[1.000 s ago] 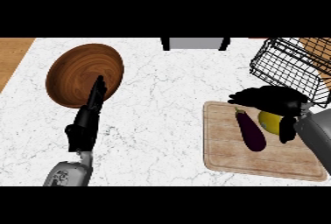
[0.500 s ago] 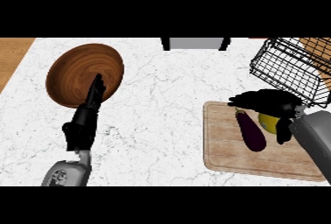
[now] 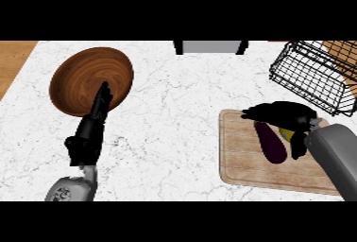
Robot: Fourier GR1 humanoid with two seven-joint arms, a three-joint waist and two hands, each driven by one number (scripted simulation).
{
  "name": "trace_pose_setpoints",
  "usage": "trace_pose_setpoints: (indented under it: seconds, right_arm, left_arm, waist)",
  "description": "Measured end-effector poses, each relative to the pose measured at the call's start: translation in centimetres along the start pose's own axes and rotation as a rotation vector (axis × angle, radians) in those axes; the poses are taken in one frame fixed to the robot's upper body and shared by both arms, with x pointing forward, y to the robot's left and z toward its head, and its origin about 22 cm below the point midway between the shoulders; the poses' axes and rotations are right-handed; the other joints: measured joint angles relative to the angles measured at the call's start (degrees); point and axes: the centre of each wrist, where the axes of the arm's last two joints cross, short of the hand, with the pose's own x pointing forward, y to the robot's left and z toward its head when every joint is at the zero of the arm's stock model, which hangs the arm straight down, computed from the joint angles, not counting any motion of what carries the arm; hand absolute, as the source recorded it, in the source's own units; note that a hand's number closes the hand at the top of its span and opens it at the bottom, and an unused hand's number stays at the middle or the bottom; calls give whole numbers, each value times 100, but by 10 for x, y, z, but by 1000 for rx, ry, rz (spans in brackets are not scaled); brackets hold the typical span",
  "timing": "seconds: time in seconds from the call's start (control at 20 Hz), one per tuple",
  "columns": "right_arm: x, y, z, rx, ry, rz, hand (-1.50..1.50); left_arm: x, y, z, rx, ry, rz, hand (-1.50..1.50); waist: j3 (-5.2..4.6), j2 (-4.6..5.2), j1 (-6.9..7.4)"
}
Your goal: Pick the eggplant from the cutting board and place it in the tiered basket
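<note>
Head view, steeply down on a white marbled counter (image 3: 181, 94), with a strip of wood floor (image 3: 14, 61) showing past its left edge. Far right, up at the counter's back corner: black wire tiered basket (image 3: 314, 78), tilted in view, nothing seen inside its near tier. Left of centre: round brown wooden plate (image 3: 83, 78), looking taller than wide. Lower right: pale wooden cutting board (image 3: 268, 158), lying flat, well apart from the plate and just below the basket. At the top edge, middle: grey box with dark sides (image 3: 209, 46), cut off by the frame. On the board, near its upper middle: dark purple eggplant (image 3: 270, 143), lying lengthwise, stem end toward the basket. Just to its right, a small yellow-green item (image 3: 286, 133), mostly hidden. Right hand (image 3: 282, 113) low over the eggplant's stem end, fingers stretched nearly straight over it, not closed; contact cannot be told. Left hand (image 3: 94, 116) at the view's left, fingers straight and together, tips overlapping the plate's middle, holding nothing.
</note>
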Motion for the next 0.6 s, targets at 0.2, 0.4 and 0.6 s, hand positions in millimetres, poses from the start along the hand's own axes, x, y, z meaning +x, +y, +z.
trace_pose_setpoints:
  seconds: [0.2, 0.4, 0.6]
  right_arm:
    - [-2, 15, -2, 0, -14, -27, -150]
    - [-4, 19, -11, -36, -19, -53, 150]
    - [-2, 26, -11, -112, -42, 2, 150]
  left_arm:
    - [-1, -2, -2, -2, 0, 5, 0]
    - [-1, -1, -8, -4, 1, 6, 0]
    - [0, -3, -4, 1, -4, 7, 0]
  waist:
    - [-1, 1, -7]
    - [-10, -3, -3]
    - [-24, -19, -6]
